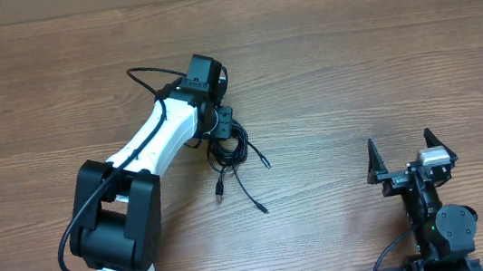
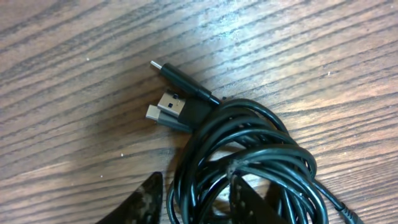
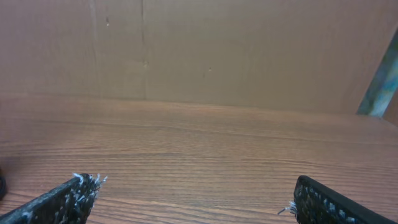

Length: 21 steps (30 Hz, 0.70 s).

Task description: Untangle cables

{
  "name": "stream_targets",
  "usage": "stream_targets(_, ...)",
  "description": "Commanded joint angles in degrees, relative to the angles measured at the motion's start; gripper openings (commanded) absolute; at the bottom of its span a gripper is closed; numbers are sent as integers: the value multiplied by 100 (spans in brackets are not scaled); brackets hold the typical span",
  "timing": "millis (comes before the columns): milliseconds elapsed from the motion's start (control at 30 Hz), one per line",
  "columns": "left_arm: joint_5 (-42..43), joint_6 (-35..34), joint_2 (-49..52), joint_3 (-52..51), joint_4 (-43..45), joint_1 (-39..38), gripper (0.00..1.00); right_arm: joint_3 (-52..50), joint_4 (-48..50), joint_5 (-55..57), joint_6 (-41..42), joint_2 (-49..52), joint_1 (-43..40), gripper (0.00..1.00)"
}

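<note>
The cables [image 1: 229,148] lie as a bunched black coil on the wooden table, with loose plug ends trailing toward the front. In the left wrist view the cables [image 2: 249,155] fill the lower right, and their plugs [image 2: 177,106] stick out at the upper left. My left gripper [image 1: 221,127] is down on the coil's top edge. Its fingers [image 2: 146,202] stand on either side of several strands, one inside the loop. Whether they pinch the strands does not show. My right gripper [image 1: 399,143] rests open near the front right, its fingertips [image 3: 71,193] wide apart over bare wood.
A brown cardboard wall [image 3: 199,50] backs the table in the right wrist view. The left arm's own thick black cable [image 1: 148,78] arcs above its wrist. The right arm's base [image 1: 439,227] sits at the front edge.
</note>
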Motion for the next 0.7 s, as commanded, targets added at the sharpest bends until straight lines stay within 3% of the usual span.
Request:
stream_targets(0,-57,-26,-149,-55,63,44,34,-61,33,50,-4,-46,28,100)
stream_targets(233,-57,-28,-151,-175,173,44,38,-61,33,52,-4,-46,28,100)
stream_targets(500,-57,-28,-151,-245,286,44,26,-61,33,52,-4,-46,28,100)
stream_targets(667,-55,-46,-151,-369,426,42,25,-61,72,-411,0,-46,35,100)
